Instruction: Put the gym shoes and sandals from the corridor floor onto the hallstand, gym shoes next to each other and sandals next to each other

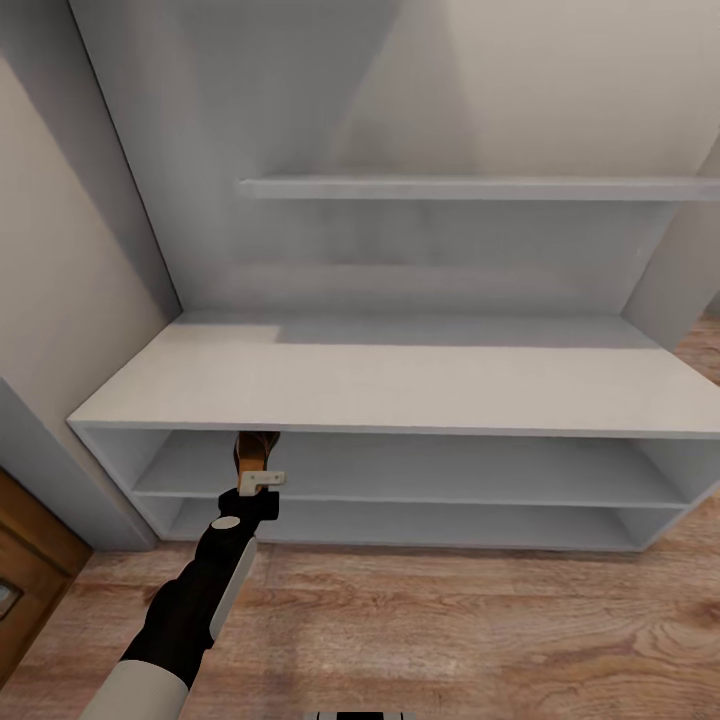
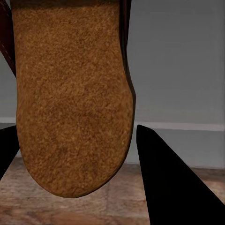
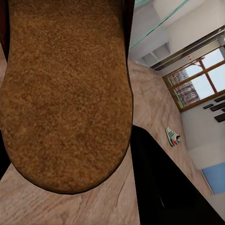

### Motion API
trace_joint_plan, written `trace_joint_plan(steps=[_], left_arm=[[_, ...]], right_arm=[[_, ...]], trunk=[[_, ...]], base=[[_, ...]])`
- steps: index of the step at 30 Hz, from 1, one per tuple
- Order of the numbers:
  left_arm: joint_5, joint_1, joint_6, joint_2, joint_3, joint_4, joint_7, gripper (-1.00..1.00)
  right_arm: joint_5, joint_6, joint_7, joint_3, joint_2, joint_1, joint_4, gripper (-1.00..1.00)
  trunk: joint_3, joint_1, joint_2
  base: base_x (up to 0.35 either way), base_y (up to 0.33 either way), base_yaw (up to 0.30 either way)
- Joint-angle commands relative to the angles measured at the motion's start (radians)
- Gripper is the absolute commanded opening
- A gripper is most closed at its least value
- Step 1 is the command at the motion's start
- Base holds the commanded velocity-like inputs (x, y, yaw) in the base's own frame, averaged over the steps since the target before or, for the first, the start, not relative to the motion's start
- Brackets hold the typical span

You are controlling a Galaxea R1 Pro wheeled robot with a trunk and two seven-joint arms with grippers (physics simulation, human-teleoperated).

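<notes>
The robot stands in front of the white rack (image 1: 400, 385), looking down at it. The left arm reaches forward and low, and the left pincer (image 1: 262, 482) is clamped on a brown sandal (image 1: 252, 452). That sandal is at the front edge of the rack, just under the flat top and at the mouth of the upper shelf. I cannot tell if it touches the shelf yet. In the left wrist view the tan sole of the sandal (image 2: 72, 98) sits between the two dark fingers (image 2: 168, 183), with the white rack and the wood floor (image 2: 117, 206) behind it. The right wrist view shows a second sandal (image 3: 65, 93) held the same way, so the right pincer (image 3: 70, 154) looks clamped on it too. Far off on the floor in that view lies one gym shoe (image 3: 172, 137), small and well away from the robot. The top of the rack and both shelves have no shoes on them that I can see. So I think the task is still near its start. No shoe is put away yet. Both sandals are picked up, and one is about to go in. After that the other sandal must go next to it. Then the gym shoes must be fetched and set side by side.
</notes>
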Motion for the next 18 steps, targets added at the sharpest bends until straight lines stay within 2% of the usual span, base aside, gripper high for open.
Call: trace_joint_plan(steps=[1, 18], left_arm=[[-0.001, 0.0, 0.0, 0.0, 0.0, 0.0, -0.002, -1.0], [-0.003, 0.0, 0.0, 0.0, 0.0, 0.003, -0.002, -1.0]], right_arm=[[-0.002, -0.003, 0.0, 0.0, 0.0, 0.0, 0.0, -1.0], [-0.002, -0.003, 0.001, 0.0, 0.0, 0.0, 0.0, -1.0]], trunk=[[0.0, 0.0, 0.0], [0.0, 0.0, 0.0]], base=[[0.03, 0.0, 0.0], [0.04, 0.0, 0.0]])
